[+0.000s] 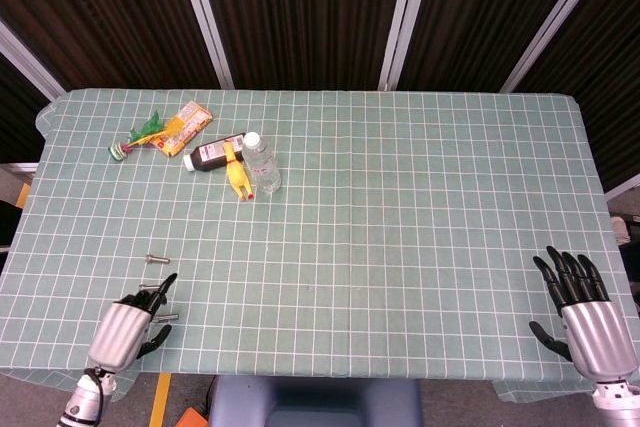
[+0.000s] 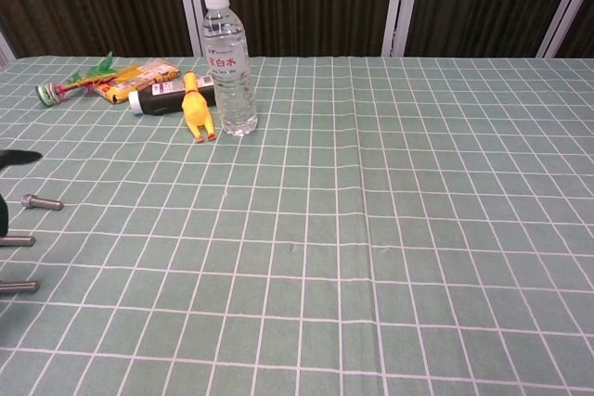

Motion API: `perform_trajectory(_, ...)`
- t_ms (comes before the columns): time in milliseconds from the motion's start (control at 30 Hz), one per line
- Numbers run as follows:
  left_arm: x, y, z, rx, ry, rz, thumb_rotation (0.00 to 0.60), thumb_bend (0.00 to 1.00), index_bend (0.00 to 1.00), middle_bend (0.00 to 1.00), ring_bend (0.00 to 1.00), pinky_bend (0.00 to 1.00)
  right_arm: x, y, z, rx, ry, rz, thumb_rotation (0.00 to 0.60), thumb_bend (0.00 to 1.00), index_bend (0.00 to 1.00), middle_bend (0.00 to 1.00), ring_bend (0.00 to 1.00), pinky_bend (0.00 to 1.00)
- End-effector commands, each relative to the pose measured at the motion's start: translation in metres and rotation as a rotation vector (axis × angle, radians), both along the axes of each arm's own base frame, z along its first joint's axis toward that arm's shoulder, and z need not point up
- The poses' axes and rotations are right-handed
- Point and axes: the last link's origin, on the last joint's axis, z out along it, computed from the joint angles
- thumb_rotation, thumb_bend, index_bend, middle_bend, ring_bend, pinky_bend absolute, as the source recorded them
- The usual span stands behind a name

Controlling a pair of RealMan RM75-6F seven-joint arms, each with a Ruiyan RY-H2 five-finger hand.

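Three small metal bolts [image 2: 42,201] lie flat on the green checked tablecloth [image 1: 400,207], spaced in a loose column just beside my left hand [image 1: 125,325], fingers hovering over the nearer two.

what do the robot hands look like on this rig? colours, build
Both match. The left robot hand and the right robot hand each have a smooth silver-grey metallic back, rounded like a shell, with glossy black segmented fingers and a black thumb. Below each sits a silver wrist section. A black cable loops at the left wrist; no markings are legible.
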Motion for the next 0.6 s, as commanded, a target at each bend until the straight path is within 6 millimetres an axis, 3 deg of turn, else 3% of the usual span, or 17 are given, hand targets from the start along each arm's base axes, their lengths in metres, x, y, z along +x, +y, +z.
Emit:
perform_trajectory(33, 0.001, -0.001, -0.020, -0.040, 0.012, 0.002, 0.600, 0.33, 0.32, 1.00, 1.00, 1.00, 0.000, 0.000, -0.001, 0.003, 0.003, 0.001, 0.600, 0.28, 0.00, 0.00, 0.00, 0.00)
perform_trajectory(333, 0.000, 0.009, -0.051, -0.037, 0.084, 0.026, 0.600, 0.34, 0.40, 1.00, 1.00, 1.00, 0.000, 0.001, 0.000, 0.005, 0.001, 0.005, 0.600, 0.28, 0.00, 0.00, 0.00, 0.00)
perform_trajectory(600, -0.015, 0.010, -0.048, 0.019, 0.180, 0.048, 0.600, 0.34, 0.43, 1.00, 1.00, 1.00, 0.001, 0.002, 0.000, 0.009, 0.000, 0.008, 0.600, 0.28, 0.00, 0.00, 0.00, 0.00)
